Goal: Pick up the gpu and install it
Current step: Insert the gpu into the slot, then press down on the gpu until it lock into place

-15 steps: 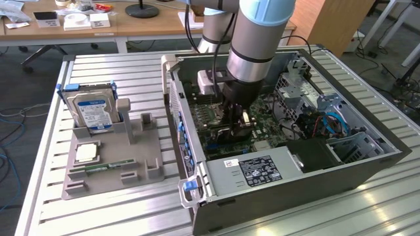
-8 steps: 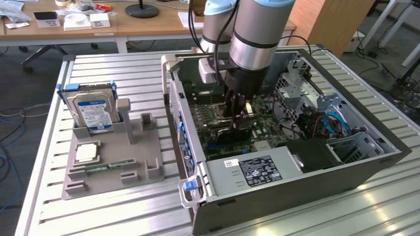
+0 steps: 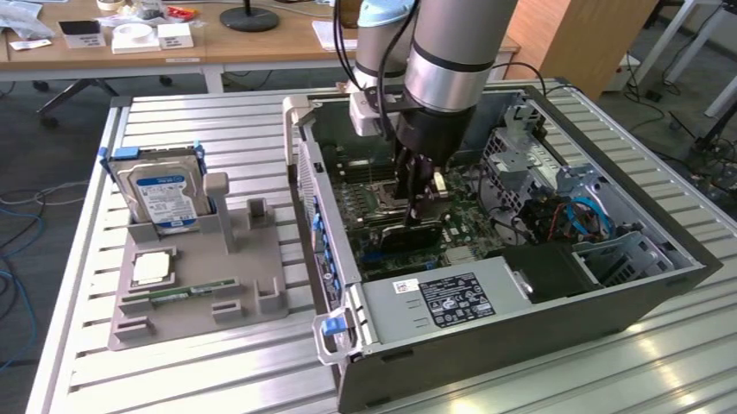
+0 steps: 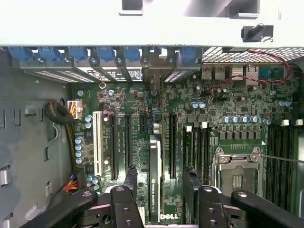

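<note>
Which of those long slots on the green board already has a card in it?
The slot between the open gripper's fingers: the gpu stands upright in it. The neighbouring black and white slots are bare.

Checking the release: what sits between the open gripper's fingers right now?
In the wrist view, the gpu stands on edge in its motherboard slot between the gripper fingers, with a gap showing on each side.

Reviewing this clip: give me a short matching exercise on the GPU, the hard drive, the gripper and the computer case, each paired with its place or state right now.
Things:
1. gpu
2. hard drive
3. gripper
4. computer case

States:
A. standing upright in the grey holder tray
B. lying open on the slatted table
C. edge-on in a motherboard slot
D. open, fingers either side of the card

Pairs: 1-C, 2-A, 3-D, 4-B
</note>
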Action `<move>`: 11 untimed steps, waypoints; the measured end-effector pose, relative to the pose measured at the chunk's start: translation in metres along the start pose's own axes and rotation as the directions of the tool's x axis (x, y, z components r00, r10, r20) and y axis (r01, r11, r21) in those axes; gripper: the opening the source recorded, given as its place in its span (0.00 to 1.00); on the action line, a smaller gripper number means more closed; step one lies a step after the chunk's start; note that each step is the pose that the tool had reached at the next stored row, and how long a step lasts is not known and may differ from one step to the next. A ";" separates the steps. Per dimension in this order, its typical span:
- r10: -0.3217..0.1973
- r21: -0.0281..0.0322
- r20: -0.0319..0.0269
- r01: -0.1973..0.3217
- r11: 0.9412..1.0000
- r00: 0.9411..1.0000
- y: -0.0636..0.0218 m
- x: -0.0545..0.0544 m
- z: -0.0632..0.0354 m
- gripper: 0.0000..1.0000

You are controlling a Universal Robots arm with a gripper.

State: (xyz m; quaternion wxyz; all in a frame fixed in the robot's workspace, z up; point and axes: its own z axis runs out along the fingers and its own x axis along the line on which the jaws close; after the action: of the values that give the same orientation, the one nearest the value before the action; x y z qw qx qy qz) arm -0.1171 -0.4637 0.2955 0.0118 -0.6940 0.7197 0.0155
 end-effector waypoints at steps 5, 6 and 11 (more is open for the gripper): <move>0.000 0.000 0.000 0.000 1.000 1.000 0.0000 0.000 0.0000 0.51; 0.000 0.000 0.000 0.000 1.000 1.000 0.0000 0.000 0.0000 0.51; 0.000 0.000 0.000 0.000 1.000 1.000 0.0000 0.000 0.0000 0.51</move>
State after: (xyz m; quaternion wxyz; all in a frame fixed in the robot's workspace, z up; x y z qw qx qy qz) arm -0.1170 -0.4637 0.2955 0.0118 -0.6940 0.7197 0.0155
